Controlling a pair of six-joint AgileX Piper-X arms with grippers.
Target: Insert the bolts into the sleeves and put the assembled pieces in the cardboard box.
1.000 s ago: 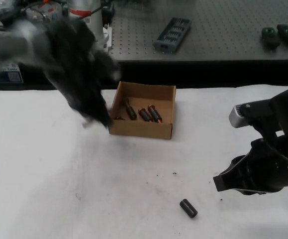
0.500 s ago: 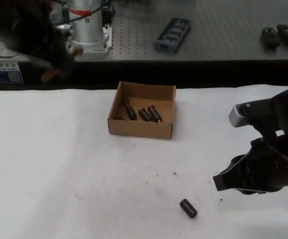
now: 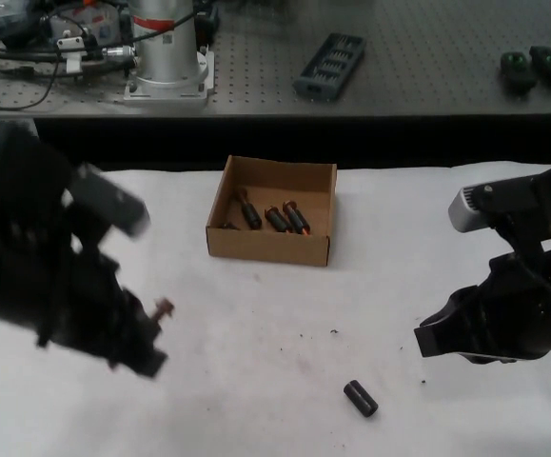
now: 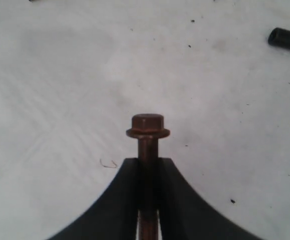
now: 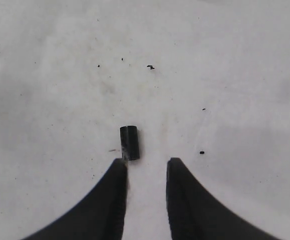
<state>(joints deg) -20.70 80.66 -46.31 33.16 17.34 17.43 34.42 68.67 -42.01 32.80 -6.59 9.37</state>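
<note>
Swung down from upper left, the left arm now sits blurred at lower left of the high view, its gripper [image 4: 148, 162] clamped on a bolt [image 4: 148, 131] whose shank is mostly hidden. The right gripper [image 5: 147, 162] is at right, fingers apart. The box [image 3: 267, 249] at upper centre holds assembled pieces [image 3: 275, 217], hard to count. A lone sleeve [image 5: 129, 143] lies at lower centre, just off the right fingertips.

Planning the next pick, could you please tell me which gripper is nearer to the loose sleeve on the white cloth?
Right. The right gripper, jaws open, sits just short of the sleeve; the left gripper, shut on a bolt, is well across the cloth.
</note>
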